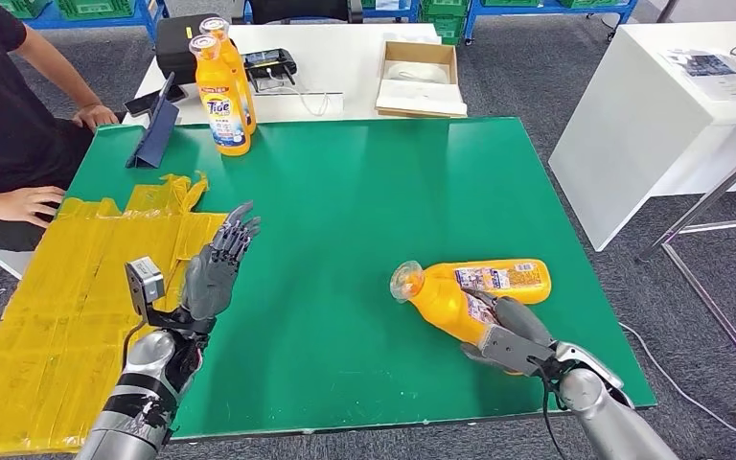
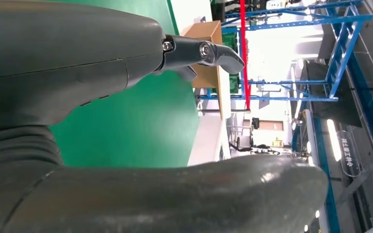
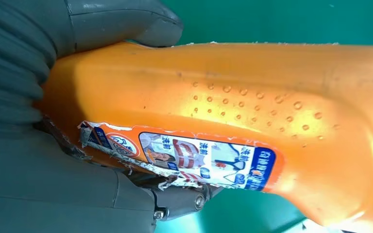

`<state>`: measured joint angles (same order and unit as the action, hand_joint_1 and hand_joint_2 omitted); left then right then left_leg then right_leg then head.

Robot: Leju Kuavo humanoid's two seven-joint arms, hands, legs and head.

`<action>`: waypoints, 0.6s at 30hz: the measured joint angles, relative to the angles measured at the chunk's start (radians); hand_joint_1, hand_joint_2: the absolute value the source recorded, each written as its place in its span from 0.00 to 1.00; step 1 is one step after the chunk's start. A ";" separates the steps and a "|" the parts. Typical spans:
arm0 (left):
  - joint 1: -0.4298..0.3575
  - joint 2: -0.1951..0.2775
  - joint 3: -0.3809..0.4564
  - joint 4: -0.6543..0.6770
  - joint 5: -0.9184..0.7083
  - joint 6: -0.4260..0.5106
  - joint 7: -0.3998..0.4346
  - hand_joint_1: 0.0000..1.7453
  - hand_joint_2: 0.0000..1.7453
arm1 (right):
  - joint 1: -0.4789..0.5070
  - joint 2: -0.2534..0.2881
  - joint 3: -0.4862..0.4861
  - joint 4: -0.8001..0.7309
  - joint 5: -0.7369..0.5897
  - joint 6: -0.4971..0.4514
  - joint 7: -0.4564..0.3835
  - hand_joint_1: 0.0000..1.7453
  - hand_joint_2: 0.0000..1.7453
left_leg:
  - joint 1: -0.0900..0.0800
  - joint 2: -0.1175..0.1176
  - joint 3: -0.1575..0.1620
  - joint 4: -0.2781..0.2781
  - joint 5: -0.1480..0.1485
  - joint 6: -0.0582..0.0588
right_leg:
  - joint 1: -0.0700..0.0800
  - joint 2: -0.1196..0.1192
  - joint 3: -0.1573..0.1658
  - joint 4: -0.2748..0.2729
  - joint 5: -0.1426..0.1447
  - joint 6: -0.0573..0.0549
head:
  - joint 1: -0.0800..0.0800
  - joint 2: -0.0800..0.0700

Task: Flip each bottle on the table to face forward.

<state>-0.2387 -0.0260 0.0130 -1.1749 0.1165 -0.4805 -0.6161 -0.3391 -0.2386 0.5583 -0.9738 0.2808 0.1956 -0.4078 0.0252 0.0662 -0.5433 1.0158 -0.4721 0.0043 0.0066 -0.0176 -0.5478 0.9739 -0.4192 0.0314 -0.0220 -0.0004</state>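
Beside upright bottles, tablet stand

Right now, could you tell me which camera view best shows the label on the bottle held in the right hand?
The right wrist view: the bottle is close, its torn label legible, gripped by the right hand. The head view shows the whole bottle with a small label. The left wrist view shows green table.

We see a green table. Two orange bottles stand upright together at its far left, with a blue tablet stand just left of them. Yellow plastic sheeting covers its near left. One more orange bottle lies on its side near right, another held up beside it.
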 joint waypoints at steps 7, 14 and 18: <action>-0.002 -0.011 -0.002 0.000 0.014 -0.009 0.002 0.00 0.00 | -0.044 0.116 -0.021 0.020 0.004 -0.057 -0.002 1.00 1.00 | -0.002 0.000 -0.010 0.000 0.005 0.001 | -0.001 0.000 -0.013 0.003 0.003 -0.002 | 0.000 0.000; -0.041 -0.040 -0.014 0.001 0.035 -0.009 0.039 0.00 0.75 | -0.107 0.231 -0.053 0.048 -0.011 -0.090 0.013 1.00 1.00 | -0.004 -0.013 -0.030 0.001 0.015 0.001 | -0.002 -0.012 -0.030 0.008 0.005 0.001 | -0.001 0.000; -0.147 -0.110 -0.063 0.007 0.059 0.026 0.113 0.00 1.00 | -0.235 0.341 -0.098 0.104 -0.024 -0.104 0.028 1.00 1.00 | -0.006 -0.020 -0.040 0.002 0.019 0.001 | -0.003 -0.019 -0.037 0.009 0.006 0.002 | 0.000 0.000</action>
<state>-0.3855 -0.1360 -0.0504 -1.1674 0.1757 -0.4540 -0.5032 -0.5737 0.1027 0.4602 -0.8702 0.2568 0.0919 -0.3795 0.0190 0.0460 -0.5833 1.0176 -0.4529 0.0053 0.0032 -0.0364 -0.5848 0.9827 -0.4127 0.0335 -0.0225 -0.0004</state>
